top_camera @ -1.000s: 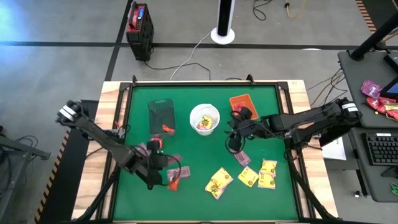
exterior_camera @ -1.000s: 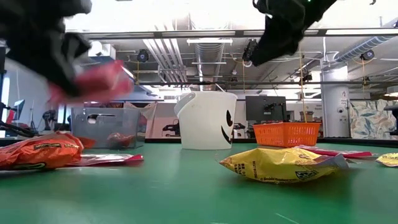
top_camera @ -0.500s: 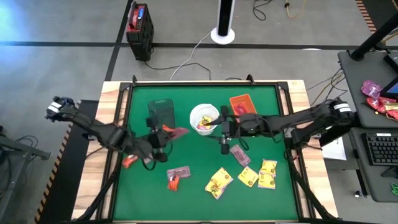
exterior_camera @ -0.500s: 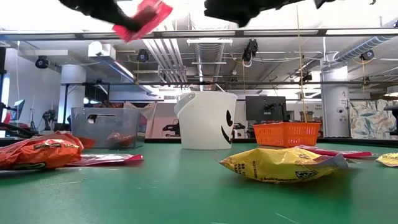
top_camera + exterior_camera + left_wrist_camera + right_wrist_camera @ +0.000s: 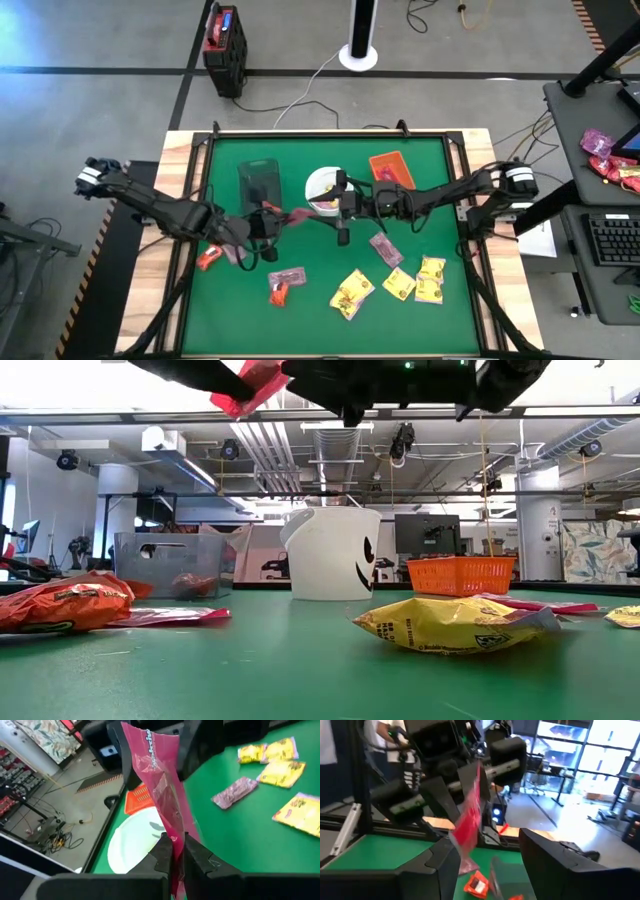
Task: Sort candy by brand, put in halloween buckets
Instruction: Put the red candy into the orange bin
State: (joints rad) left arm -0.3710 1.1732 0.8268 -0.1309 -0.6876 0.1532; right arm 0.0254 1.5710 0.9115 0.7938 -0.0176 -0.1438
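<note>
While pinched between the fingers of the left gripper (image 5: 268, 222), a pink-purple packet (image 5: 162, 795) hangs lifted clear of the green table (image 5: 300, 310), its free end reaching ahead toward the right gripper (image 5: 341, 205); looks like a hand-over between arms, or a carry toward a container, with sorting far from done. Facing it from just ahead, the right gripper, fingers spread wide and holding nothing, with the packet's end near the gap between them but apparently not yet inside. Just beyond the right gripper, the white round bucket (image 5: 322, 185), some candy already in it; farther on that side, the orange tray (image 5: 392, 166); close beside the left gripper, the dark tub (image 5: 259, 186). Still loose on the felt: yellow packets (image 5: 352, 292), a pink-purple one (image 5: 386, 249), red-orange ones (image 5: 279, 292). Next, probably: closing the right fingers on the packet before any release by the left; otherwise a drop.
</note>
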